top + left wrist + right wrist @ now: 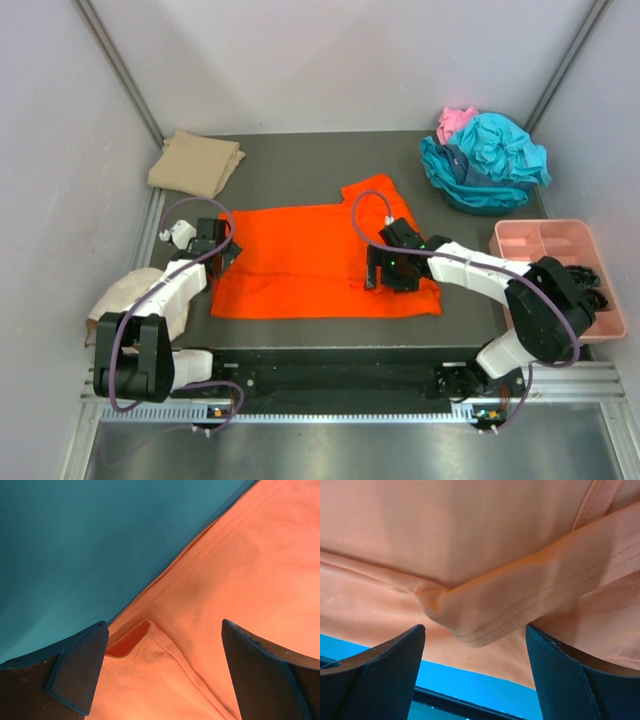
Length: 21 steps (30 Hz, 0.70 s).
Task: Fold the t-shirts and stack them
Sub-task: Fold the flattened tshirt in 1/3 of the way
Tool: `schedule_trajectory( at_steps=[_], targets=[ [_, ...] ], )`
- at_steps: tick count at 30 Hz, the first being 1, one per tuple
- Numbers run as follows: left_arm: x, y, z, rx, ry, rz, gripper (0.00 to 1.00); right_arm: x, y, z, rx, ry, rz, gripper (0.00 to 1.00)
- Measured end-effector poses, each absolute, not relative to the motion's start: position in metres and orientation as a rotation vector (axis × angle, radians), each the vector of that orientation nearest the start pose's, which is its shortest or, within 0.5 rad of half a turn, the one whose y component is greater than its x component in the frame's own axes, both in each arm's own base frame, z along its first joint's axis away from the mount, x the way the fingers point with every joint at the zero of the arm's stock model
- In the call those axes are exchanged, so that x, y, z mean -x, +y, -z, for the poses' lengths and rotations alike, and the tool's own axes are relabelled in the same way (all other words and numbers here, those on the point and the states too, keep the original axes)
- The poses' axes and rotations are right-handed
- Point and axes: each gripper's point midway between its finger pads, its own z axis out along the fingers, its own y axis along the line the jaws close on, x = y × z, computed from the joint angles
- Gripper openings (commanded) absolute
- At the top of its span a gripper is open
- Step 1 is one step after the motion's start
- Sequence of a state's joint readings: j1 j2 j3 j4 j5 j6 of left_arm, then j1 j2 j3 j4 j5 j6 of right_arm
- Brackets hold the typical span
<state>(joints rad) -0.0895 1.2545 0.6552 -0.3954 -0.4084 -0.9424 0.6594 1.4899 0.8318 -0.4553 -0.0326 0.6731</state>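
On the dark grey tabletop (300, 170), the bright orange cloth t-shirt (300, 265) lies nine-to-three o'clock; left claw (224, 260) and right claw (385, 280) stand open, empty, near its ends.

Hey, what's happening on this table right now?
The orange shirt lies in the middle, partly folded. The left gripper hangs open over its left edge, the right gripper open over a fold near its right side. A tan shirt lies folded back left; teal shirts and a pink shirt sit heaped back right.
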Motion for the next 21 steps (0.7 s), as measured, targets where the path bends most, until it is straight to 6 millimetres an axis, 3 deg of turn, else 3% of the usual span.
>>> schedule_trajectory(
  at_steps=[8, 21],
  targets=[
    [-0.291, 0.013, -0.054, 1.149, 2.165, -0.083, 0.99, -0.230, 0.218, -0.032, 0.002, 2.781, -0.420, 0.81],
    [-0.291, 0.013, -0.054, 1.149, 2.163, -0.087, 0.99, -0.264, 0.240, -0.041, 0.057, 2.725, -0.428, 0.82]
  ],
)
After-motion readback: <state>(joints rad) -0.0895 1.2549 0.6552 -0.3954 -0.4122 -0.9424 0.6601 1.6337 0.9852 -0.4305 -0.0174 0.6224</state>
